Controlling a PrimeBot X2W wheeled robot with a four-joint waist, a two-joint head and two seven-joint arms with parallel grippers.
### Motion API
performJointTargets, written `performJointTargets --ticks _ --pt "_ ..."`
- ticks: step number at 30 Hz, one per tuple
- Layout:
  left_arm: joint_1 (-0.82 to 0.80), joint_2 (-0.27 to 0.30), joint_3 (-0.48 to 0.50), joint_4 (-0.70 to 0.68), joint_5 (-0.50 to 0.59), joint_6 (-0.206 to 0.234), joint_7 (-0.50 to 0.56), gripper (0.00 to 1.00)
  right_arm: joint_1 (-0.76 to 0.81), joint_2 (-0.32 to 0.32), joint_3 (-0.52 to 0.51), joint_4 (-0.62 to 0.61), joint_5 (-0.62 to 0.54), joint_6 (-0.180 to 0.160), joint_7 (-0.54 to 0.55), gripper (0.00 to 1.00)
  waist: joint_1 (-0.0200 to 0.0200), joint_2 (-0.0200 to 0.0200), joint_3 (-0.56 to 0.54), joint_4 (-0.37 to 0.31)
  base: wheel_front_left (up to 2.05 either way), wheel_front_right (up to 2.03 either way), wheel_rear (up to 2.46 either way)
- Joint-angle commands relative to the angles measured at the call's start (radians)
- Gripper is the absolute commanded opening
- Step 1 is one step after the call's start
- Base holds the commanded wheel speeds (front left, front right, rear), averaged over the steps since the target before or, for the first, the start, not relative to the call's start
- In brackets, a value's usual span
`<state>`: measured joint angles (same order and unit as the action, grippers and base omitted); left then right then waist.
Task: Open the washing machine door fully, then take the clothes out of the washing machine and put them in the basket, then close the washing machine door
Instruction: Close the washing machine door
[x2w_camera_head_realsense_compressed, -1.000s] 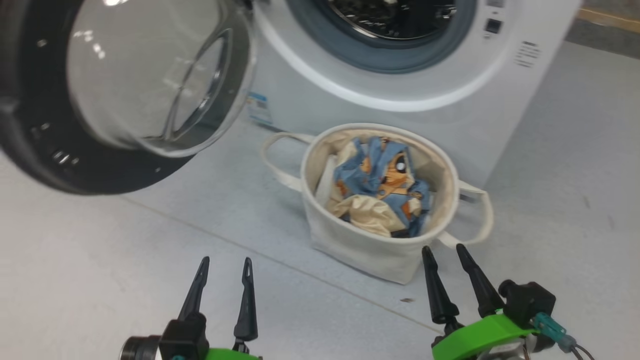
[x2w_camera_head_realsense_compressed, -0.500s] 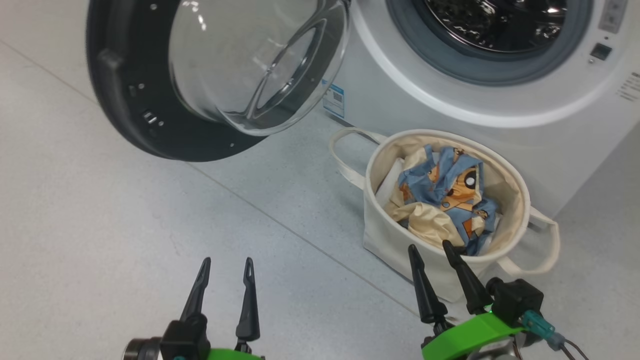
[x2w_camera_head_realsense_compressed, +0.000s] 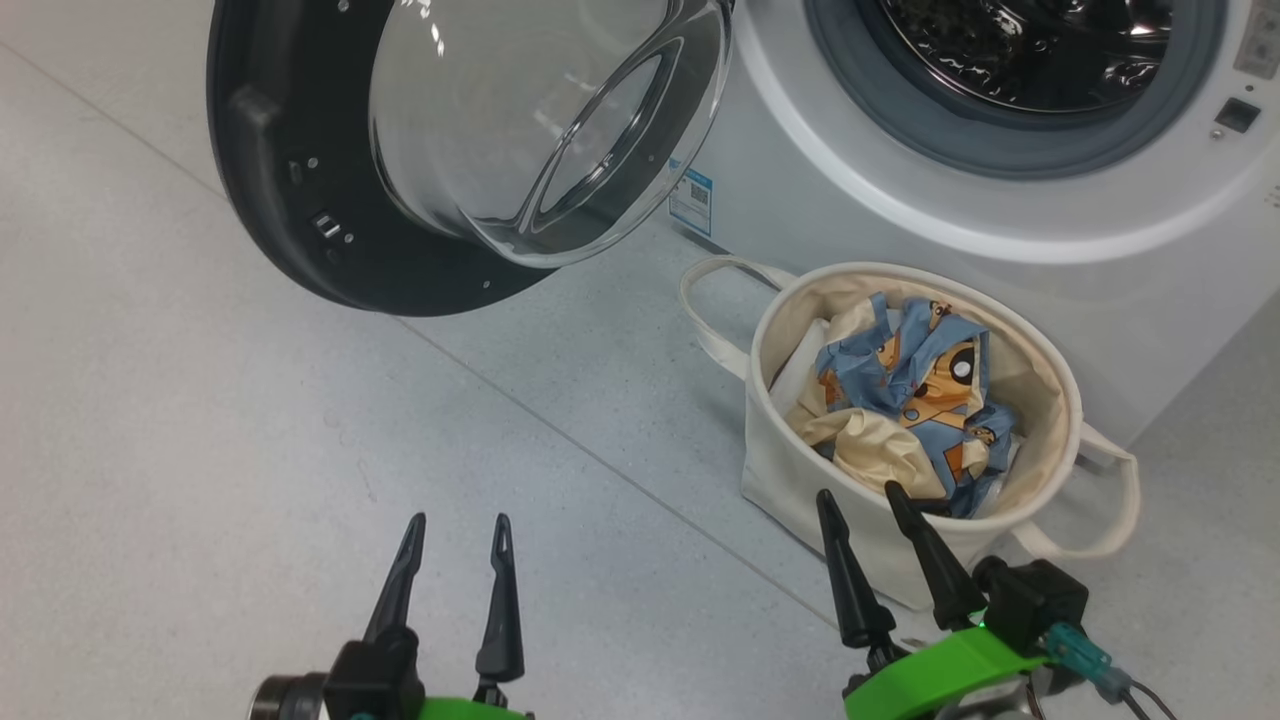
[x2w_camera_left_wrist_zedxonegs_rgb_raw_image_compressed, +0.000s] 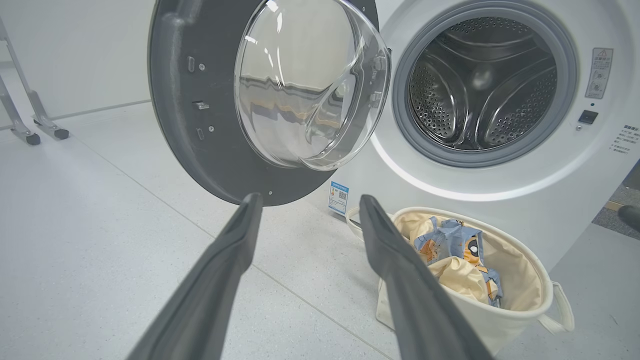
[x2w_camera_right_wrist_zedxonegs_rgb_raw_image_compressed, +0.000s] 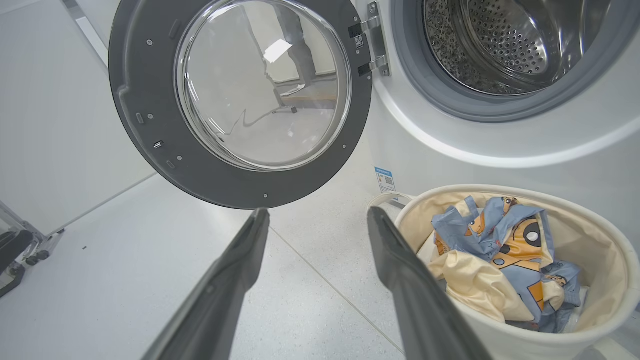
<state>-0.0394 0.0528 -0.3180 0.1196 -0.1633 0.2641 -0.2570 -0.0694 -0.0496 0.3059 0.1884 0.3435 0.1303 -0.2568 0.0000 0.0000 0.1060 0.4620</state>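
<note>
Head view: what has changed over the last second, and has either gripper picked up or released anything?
The whole picture has shifted, so the camera has moved, not the things. Nothing was taken hold of or let go: the left gripper and right gripper stay open and empty. The clothes still lie in the basket, and the washing machine door still hangs open beside the washing machine.

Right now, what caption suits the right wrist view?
Open right end effector before the wide-open black-rimmed glass door; blue-and-cream cartoon clothes lie in the cream canvas basket.

Glossy glass door, shiny perforated metal drum — matt canvas basket.
</note>
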Motion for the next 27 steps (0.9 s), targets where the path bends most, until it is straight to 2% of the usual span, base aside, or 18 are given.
performJointTargets --ticks 1,27 --pt "-0.027 -0.003 0.026 -0.035 -0.003 0.008 -0.005 1.0 -0.006 -0.001 0.021 -0.03 -0.008 0.0 -0.005 1.0 0.0 0.0 0.0 0.0 0.0 0.0 0.0" --pt "-0.029 -0.003 0.051 -0.042 0.001 0.02 -0.005 1.0 -0.011 -0.001 0.03 -0.035 -0.005 0.0 -0.005 1.0 0.0 0.0 0.01 -0.04 0.0 0.0 0.0"
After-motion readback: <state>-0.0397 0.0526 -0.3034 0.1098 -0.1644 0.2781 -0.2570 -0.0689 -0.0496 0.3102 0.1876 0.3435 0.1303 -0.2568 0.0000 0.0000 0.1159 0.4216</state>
